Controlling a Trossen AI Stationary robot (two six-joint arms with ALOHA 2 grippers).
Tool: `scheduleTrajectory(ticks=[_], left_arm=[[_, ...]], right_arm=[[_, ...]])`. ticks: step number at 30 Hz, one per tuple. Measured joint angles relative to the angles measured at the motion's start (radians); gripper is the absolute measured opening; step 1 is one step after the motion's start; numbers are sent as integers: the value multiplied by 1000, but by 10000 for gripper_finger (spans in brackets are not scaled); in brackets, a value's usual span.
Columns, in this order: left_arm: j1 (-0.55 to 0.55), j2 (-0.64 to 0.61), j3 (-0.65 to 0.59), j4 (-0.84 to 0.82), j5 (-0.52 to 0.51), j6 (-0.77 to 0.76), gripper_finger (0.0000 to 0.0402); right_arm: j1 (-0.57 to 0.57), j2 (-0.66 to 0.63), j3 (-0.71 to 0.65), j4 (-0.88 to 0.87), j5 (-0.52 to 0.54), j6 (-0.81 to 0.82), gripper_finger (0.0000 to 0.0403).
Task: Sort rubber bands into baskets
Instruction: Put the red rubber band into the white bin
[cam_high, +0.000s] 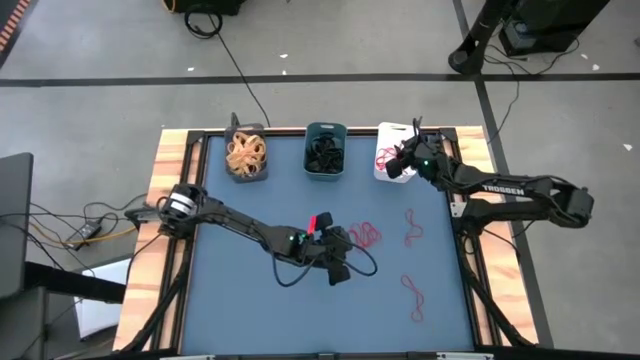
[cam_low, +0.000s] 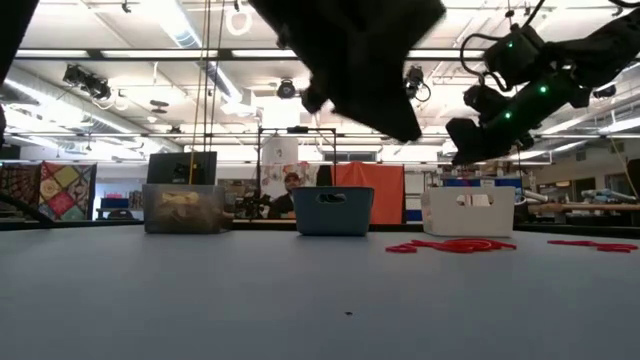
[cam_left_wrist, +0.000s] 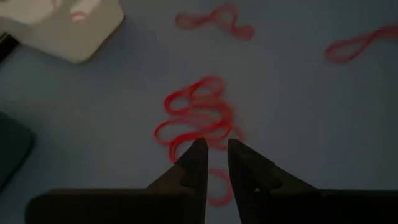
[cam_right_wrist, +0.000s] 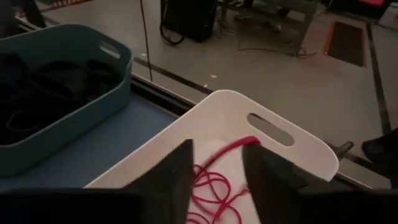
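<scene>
Your three baskets sit in a row along the top edge of the blue worktop in the high view: grey basket upper left with tan bands, teal basket in the middle with black bands, white basket upper right with red bands inside. There are gaps between them, but they're tight against the wooden rim at the back.

Your right hand is hovering over the white basket, fingers apart, with a red band hanging between them over the pile; can't tell if it's touching either finger.

Your left hand is at centre frame in the high view, well above the table, just left of a tangle of red bands. Its fingers are nearly together with a thin gap, nothing clamped that you can see.

Loose red bands lie right of centre, more toward the lower right. The whole left side and bottom strip of the worktop are bare.

Around it: grey floor with cables at top, a person far back in the low view, ceiling strip lights.
</scene>
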Motion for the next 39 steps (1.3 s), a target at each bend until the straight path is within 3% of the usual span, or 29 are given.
scheduleTrajectory(ticks=[5, 9, 14, 17, 21, 24, 30, 39], left_arm=[[15, 52, -1, 29, 0, 16, 67], [40, 89, -1, 51, 2, 20, 67], [73, 103, -1, 65, 5, -1, 67], [90, 103, -1, 74, 42, 5, 67], [113, 119, 2, 130, 53, 139, 67], [137, 160, 0, 150, 79, 221, 67], [216, 206, 0, 187, 254, 106, 67], [274, 212, 2, 163, 412, 26, 47]], right_arm=[[5, -29, 0, 1, -94, -24, 214], [19, -76, 0, 11, -169, 4, 242], [33, -146, 0, -36, -210, 41, 243], [33, -180, 0, -81, -327, 92, 237], [40, -209, 0, -119, -518, 143, 227], [55, -226, 0, -125, -596, 156, 218], [72, -258, -1, -202, -579, 135, 199], [76, -263, -1, -225, -565, 113, 173]])
